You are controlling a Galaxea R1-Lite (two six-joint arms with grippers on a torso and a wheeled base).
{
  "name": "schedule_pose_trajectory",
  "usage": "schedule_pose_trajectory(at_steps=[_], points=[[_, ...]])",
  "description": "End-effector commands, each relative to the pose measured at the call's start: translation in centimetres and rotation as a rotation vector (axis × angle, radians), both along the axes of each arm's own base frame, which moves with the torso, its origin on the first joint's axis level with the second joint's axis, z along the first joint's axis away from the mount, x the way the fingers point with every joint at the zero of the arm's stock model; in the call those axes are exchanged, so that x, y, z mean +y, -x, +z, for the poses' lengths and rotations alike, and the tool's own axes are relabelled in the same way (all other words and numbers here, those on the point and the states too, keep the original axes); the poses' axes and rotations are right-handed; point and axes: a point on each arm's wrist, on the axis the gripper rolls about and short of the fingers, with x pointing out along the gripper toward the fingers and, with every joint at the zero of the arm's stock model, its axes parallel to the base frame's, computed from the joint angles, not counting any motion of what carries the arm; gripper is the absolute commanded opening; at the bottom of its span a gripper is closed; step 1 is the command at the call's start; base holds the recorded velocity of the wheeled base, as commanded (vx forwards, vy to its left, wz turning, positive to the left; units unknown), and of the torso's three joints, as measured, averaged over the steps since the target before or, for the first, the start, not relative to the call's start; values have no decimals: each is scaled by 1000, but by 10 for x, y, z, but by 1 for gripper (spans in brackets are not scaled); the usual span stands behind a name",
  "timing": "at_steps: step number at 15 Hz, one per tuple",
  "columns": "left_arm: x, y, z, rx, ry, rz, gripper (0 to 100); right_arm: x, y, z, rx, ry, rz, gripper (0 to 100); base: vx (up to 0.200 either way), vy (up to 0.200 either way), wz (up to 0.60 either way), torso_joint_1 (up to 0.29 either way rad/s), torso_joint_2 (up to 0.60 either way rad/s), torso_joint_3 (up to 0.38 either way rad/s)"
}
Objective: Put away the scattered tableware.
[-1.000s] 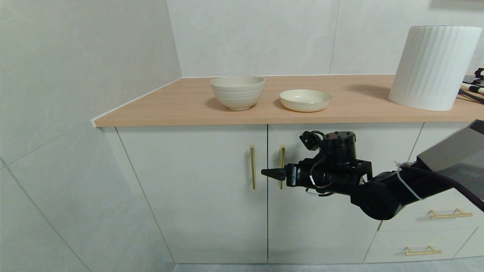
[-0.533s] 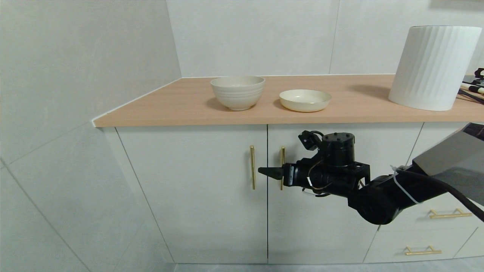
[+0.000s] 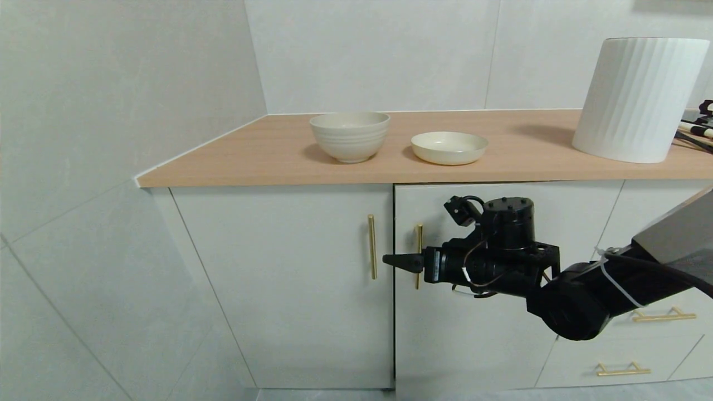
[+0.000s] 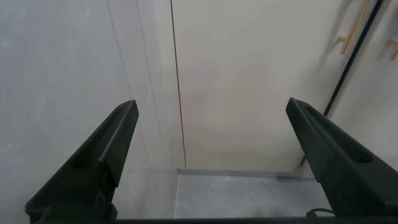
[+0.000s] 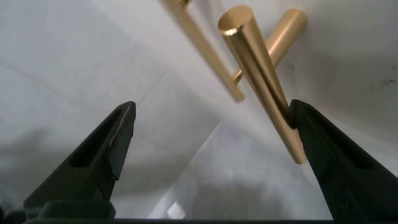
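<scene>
Right arm: reaching level across the cabinet front, wrist turned so my right gripper (image 3: 398,260) points sideways at the seam between the doors. Fingers spread wide in the wrist view (image 5: 211,118). The right door's brass handle (image 5: 261,93) runs between them, close against one finger (image 5: 323,155). Nothing is clamped. The right door (image 3: 473,345) stands a little proud of the left door (image 3: 289,289), with a dark gap under the countertop (image 3: 250,156).

Left arm: low, my left gripper (image 4: 211,112) facing the foot of the cabinet, fingers wide apart and holding nothing.

Tableware: a cream ribbed bowl (image 3: 350,135), deep and upright, and a shallow pale-yellow dish (image 3: 449,147) near it on its right. They sit apart on the countertop, above the doors. A tall white ribbed canister (image 3: 638,100) stands farther right.
</scene>
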Motion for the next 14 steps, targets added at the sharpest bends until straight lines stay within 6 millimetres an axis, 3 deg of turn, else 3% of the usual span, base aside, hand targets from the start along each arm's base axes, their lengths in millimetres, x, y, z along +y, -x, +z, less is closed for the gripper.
schedule_pose_trajectory(at_steps=[1, 5, 11, 14], points=[[0, 0, 0, 2, 0, 1, 100, -4, 10, 10, -10, -18, 45, 100, 0, 0, 0, 0, 0, 0], [0, 0, 0, 2, 0, 1, 100, -16, 32, 21, -11, -19, 81, 100, 0, 0, 0, 0, 0, 0], [0, 0, 0, 2, 0, 1, 100, -7, 58, 19, 4, -9, 150, 100, 0, 0, 0, 0, 0, 0], [0, 0, 0, 2, 0, 1, 100, -15, 68, 16, 24, 3, 152, 100, 0, 0, 0, 0, 0, 0]])
